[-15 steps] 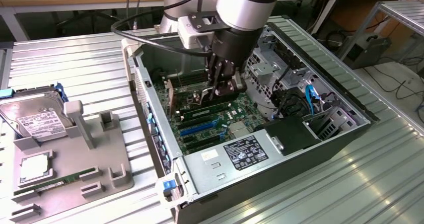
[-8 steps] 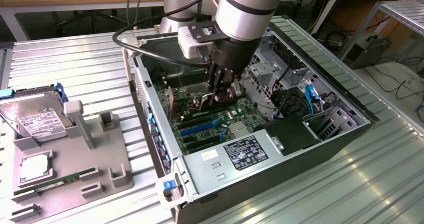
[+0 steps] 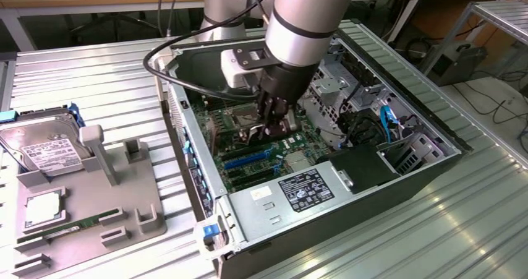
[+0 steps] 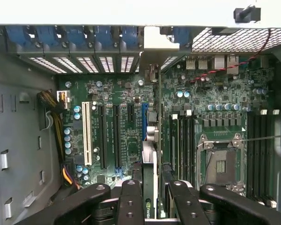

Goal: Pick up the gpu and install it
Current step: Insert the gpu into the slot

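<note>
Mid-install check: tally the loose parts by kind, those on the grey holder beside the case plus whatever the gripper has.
hard drive: 1, on the grey holder
memory stick: 1, on the holder
silver square chip: 1, on the holder
gpu: 1, clamped in the gripper over the motherboard
Total: 4

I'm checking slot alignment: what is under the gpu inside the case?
The motherboard, with a blue expansion slot showing beside the gpu. Whatever lies directly beneath it is covered.
</note>
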`<action>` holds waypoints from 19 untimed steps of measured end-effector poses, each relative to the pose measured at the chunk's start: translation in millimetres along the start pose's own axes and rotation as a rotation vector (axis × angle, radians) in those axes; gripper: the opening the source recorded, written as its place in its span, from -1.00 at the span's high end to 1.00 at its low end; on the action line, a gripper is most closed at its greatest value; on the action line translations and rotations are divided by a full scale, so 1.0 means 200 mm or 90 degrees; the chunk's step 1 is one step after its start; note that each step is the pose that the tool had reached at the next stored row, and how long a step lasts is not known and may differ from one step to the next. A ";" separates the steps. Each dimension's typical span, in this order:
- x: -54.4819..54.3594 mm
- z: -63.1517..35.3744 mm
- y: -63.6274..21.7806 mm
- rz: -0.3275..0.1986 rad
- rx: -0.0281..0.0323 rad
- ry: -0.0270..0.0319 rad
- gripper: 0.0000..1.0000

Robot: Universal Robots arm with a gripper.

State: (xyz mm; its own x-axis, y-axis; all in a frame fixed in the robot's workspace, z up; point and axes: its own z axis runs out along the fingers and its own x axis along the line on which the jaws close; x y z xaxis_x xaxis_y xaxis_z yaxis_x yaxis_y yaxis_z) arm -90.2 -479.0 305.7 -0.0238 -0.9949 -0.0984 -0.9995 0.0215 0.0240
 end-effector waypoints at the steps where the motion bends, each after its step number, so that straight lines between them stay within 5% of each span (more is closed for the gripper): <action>1: 0.00 0.008 0.000 -0.001 -0.0001 0.0000 0.47; 19: 0.01 0.174 0.030 -0.009 -0.0020 0.0004 0.47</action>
State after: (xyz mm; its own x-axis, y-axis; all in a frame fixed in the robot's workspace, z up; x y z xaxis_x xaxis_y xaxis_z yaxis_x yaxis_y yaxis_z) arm -96.9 -478.2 271.0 -0.0100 -0.9951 -0.0981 -0.9996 0.0075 0.0258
